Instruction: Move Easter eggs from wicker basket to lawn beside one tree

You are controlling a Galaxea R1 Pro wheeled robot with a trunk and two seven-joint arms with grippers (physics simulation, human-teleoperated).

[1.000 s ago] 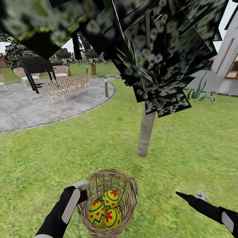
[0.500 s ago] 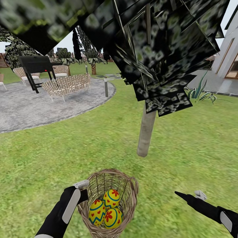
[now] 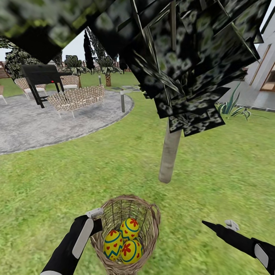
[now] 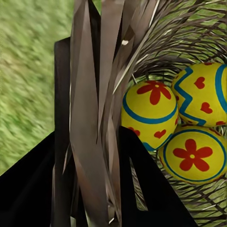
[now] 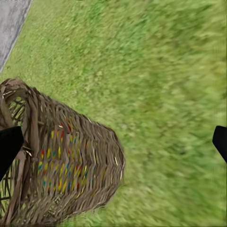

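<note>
The wicker basket [image 3: 152, 214] hangs above the lawn [image 3: 57, 179] just in front of me, and it also shows in the right wrist view [image 5: 71, 161]. Three Easter eggs lie inside: one [image 3: 113, 244], another [image 3: 130, 228] and a third [image 3: 131, 252]. In the left wrist view the same eggs [image 4: 150, 111], [image 4: 203, 94], [image 4: 191, 153] sit behind the woven wall [image 4: 94, 118]. My left gripper [image 3: 97, 215] is shut on the basket's rim, one finger on each side of the wall. My right gripper [image 3: 219, 226] hangs open over grass to the right of the basket. The tree [image 3: 170, 152] stands close behind.
The tree's dark canopy [image 3: 183, 57] hangs low overhead. A grey gravel patio [image 3: 46, 122] with wicker chairs [image 3: 76, 98], a black grill [image 3: 40, 76] and a short post [image 3: 122, 100] lies at the left. A spiky plant [image 3: 229, 107] and the house [image 3: 263, 65] stand at the right.
Almost nothing differs. The view has crept slightly, the canopy looms a little larger, and the basket in my left gripper has drifted a touch to the right.
</note>
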